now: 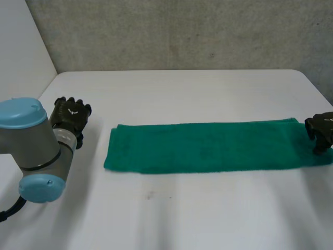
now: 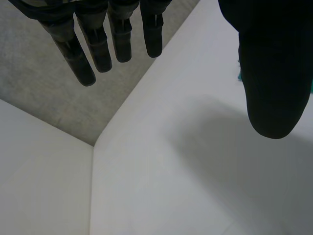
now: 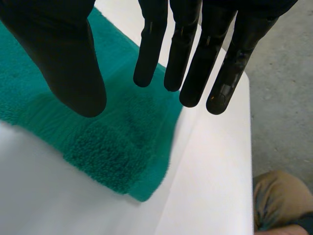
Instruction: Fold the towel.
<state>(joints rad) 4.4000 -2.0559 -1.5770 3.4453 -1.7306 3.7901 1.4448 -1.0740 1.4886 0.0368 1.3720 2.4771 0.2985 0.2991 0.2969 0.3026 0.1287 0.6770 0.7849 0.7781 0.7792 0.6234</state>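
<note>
Now the towel (image 1: 208, 147) ends under the straight-fingered right hand (image 1: 321, 130), clear of the likewise straight-fingered left hand (image 1: 70, 117).

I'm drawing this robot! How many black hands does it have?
2. The left hand is over the white table, apart from the green towel. The right hand is above the towel's end on its own side, fingers straight.

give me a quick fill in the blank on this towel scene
The towel on the white table is ____ in colour.
The right hand, fingers straight, is over one end of the ____.
Clear of the towel, over bare table, is the robot's ____.
Missing: green; towel; left hand.
</note>
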